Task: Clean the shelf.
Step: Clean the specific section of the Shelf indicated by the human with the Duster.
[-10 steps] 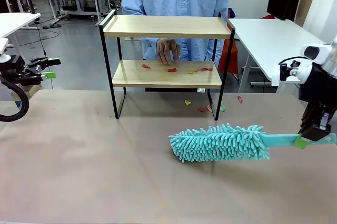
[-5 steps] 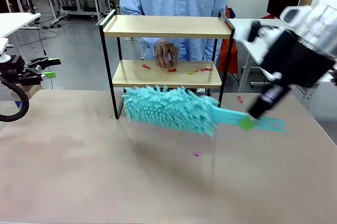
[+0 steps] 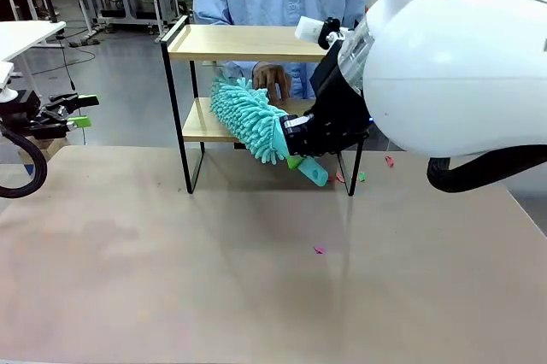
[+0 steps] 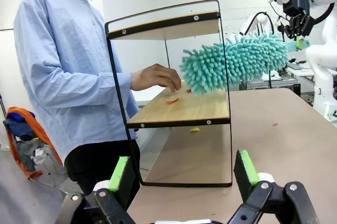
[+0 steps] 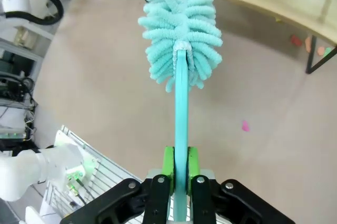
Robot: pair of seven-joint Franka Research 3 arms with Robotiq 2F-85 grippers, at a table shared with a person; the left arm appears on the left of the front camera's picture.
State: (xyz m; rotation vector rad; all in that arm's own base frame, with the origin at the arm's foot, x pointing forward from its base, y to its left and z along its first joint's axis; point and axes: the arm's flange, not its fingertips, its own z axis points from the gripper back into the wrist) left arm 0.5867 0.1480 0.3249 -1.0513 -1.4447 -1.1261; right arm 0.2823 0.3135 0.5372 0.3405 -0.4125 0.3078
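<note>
Far left, the left tool hangs with fingers apart, empty. The shelf stands at the far side of the bench. It looks light and stiff; a hard push could slide it, so hold its black frame. The soft duster is between its boards, near a person's hand. The right tool is clamped on its handle.
</note>
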